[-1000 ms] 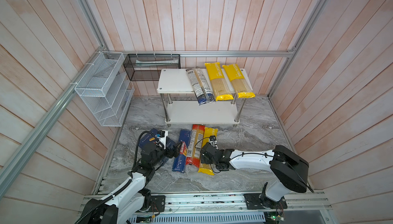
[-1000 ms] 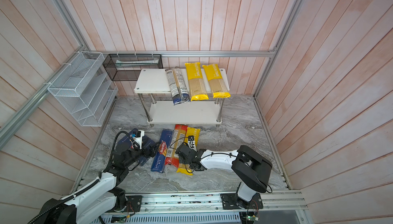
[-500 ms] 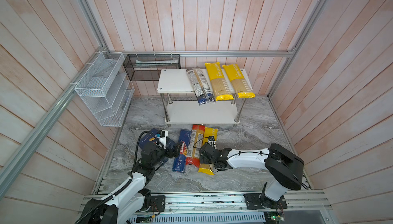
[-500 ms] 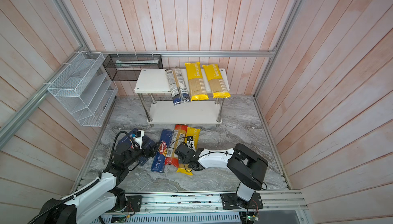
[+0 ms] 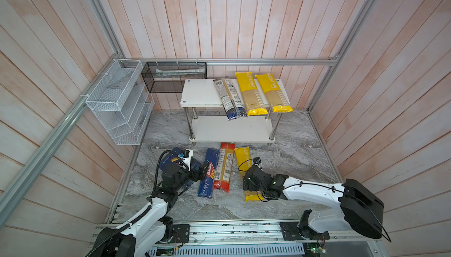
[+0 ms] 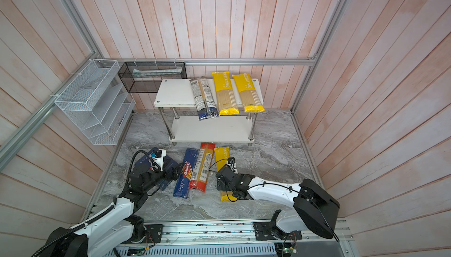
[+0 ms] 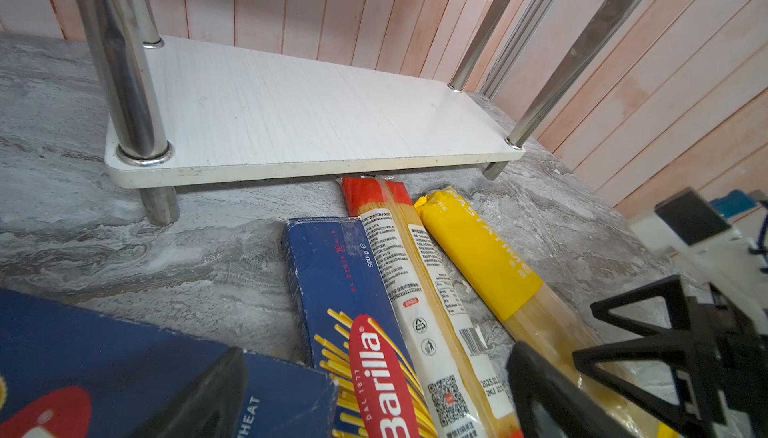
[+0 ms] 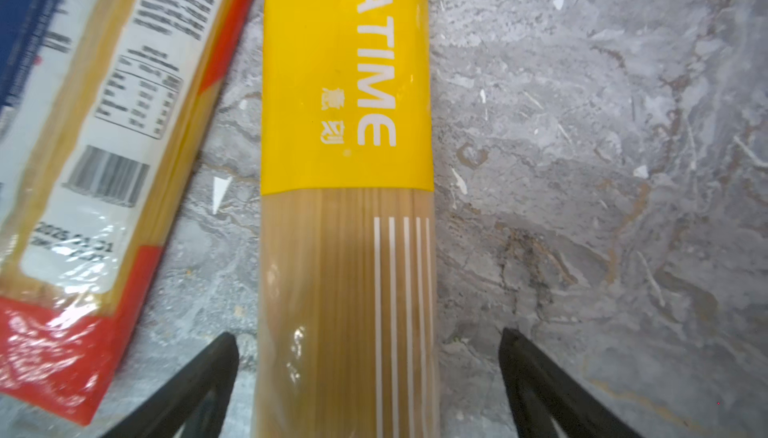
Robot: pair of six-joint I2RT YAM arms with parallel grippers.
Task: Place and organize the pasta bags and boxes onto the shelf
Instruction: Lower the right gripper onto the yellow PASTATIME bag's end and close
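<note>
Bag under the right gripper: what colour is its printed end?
The bag is yellow-ended, white lettering; clearest in right wrist view.

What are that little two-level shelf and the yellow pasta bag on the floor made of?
Shelf: white and matte with faint grain lines, so probably laminated board. Its posts look like polished chrome metal, mirror-bright. Yellow bag: thin glossy plastic film, partly clear, with spaghetti strands showing through and spots of glare.
</note>
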